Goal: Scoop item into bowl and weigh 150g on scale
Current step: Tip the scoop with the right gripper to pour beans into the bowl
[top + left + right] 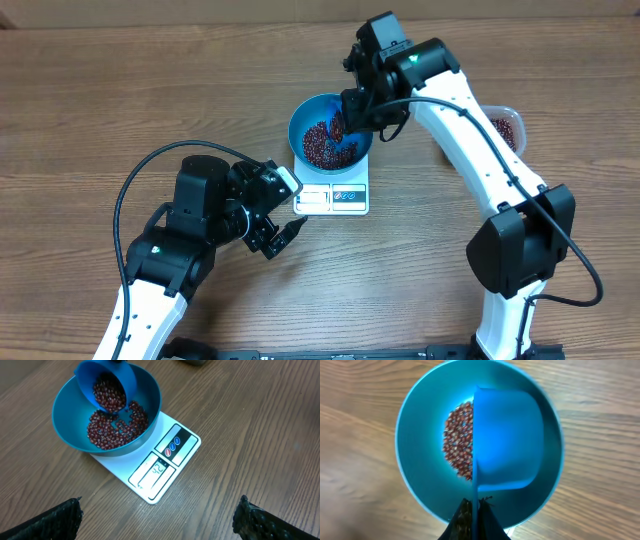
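Blue plastic handled scoop [507,442], clenched in my right gripper [471,512], tips small dark red-brown beans [117,427] into the round blue plastic bowl [67,415] on the flat white square scale [120,467]. Left gripper [157,519] released. Next, I judge: finish pouring, check display.

Over on the right, the white arm [470,130] is covering most of the clear rounded plastic tub [519,125], leaving only its far end showing. The round blue plastic bowl [67,425] is hiding much of the flat white square scale [117,465], and the digits on its grey display [157,468] are coming out too faint to read. From the right wrist, the small blue plastic scoop [507,440] is masking part of the dark red-brown beans [459,442]. The bottom edge is cutting off the left claw [160,522], only two dark fingertips [57,522] showing.
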You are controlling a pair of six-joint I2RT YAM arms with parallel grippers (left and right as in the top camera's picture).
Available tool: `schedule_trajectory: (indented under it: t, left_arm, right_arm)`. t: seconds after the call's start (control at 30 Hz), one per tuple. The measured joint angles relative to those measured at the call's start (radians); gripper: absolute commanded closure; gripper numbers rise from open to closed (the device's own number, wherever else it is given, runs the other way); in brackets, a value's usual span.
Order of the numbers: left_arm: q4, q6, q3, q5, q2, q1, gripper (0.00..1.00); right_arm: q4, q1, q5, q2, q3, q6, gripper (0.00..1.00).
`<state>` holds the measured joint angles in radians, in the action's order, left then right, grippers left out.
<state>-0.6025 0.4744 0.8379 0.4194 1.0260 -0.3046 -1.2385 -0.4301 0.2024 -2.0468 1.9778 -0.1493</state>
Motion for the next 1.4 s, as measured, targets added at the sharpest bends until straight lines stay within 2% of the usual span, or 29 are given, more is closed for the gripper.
schedule_trajectory:
  t: [0.9,1.4]
  left_arm:
    - [0.000,0.000,0.000,0.000,0.000,0.000,0.00]
    - [0.000,0.000,0.000,0.000,0.000,0.000,0.00]
  right_arm:
    - [0.000,-0.163,-0.374,0.000,0.000,-0.013,0.96]
    - [-0.003,-0.167,-0.405,0.000,0.000,-0.024,0.96]
